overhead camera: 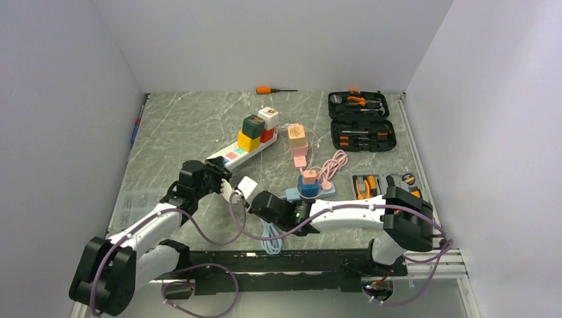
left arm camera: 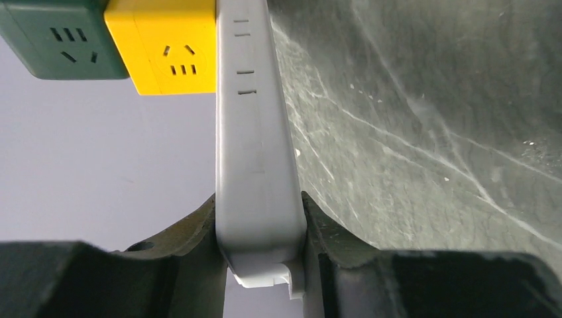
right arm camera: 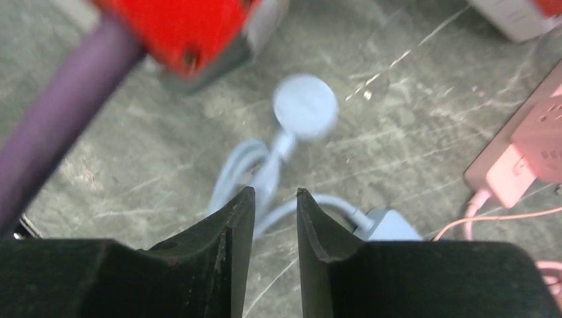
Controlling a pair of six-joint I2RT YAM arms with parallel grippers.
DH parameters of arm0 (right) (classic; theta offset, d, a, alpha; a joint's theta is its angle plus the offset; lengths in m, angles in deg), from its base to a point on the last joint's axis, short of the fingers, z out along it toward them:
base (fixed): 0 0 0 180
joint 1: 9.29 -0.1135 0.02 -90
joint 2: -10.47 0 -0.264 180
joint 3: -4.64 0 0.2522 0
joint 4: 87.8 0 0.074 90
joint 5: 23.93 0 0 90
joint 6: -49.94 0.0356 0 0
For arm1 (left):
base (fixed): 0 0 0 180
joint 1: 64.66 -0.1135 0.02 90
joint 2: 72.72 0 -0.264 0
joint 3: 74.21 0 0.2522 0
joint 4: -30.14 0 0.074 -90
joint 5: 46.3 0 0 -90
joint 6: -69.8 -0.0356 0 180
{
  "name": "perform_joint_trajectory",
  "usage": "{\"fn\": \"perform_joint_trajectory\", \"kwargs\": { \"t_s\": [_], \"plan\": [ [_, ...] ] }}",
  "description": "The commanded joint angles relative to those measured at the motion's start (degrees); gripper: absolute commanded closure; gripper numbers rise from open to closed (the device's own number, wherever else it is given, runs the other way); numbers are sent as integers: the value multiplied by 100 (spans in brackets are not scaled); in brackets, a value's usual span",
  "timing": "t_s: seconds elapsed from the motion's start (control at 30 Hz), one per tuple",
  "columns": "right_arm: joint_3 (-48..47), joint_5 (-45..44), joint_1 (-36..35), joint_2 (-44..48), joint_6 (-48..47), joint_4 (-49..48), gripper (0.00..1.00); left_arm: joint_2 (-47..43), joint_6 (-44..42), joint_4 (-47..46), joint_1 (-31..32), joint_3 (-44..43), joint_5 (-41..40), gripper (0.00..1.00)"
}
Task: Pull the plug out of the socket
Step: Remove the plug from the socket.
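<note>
Left gripper (overhead camera: 216,173) is clamped tight on the near end of the white strip (overhead camera: 233,156); the left wrist view shows both fingers pressed flat on its sides. Right gripper (right arm camera: 275,195) is cracked open a little with nothing between the fingers. The plug (overhead camera: 246,187) is off the strip, near-right of its held end and just ahead of the right fingers. It looks loose, though I can't tell if it rests flat on the table (overhead camera: 199,126). The pull itself looks done.

Risks:
- The plug's light blue cable (overhead camera: 268,238) runs right under the right jaws in the wrist view. A low retreat could snag it and drag the plug.
- The left arm's purple cable (overhead camera: 233,215) loops close to the right gripper, so the arms could tangle if they cross.
- The left grip is only on the tip of the strip. The stacked cubes (overhead camera: 253,126) load the far end, so a lift or twist could make it pivot or slip.
- The right wrist view is blurred, so the plug's pose is uncertain. With so small a gap, a regrasp could miss.

Around:
- Pink strip (overhead camera: 298,142) and blue adapter (overhead camera: 308,183) sit just right of the plug, with a pink cord (overhead camera: 333,165) beside them. They crowd the right arm's path.
- Tool cases (overhead camera: 361,119) far right and screwdriver (overhead camera: 266,89) at the far edge are well apart.
</note>
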Motion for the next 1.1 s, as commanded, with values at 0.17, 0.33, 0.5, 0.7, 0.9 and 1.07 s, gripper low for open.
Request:
{"fn": "perform_joint_trajectory", "kwargs": {
  "t_s": [0.17,0.33,0.5,0.7,0.9,1.07],
  "plan": [
    [260,426,8,389,862,606,41,808,958,1091,-220,-156,-1247,82],
    [277,440,179,1067,1067,867,32,927,1499,1367,-222,-446,-1156,48],
    [382,856,746,2081,1337,975,34,910,1933,2124,-200,-819,-860,17],
    [552,1169,1629,3286,1678,1054,36,655,2273,3051,-123,-1116,-430,1],
    [424,618,2310,3803,2165,1618,36,371,2916,4739,-114,-2369,232,1],
    [348,556,2922,3907,2697,1953,38,583,3998,5989,365,-3842,736,1]
  ]
}}
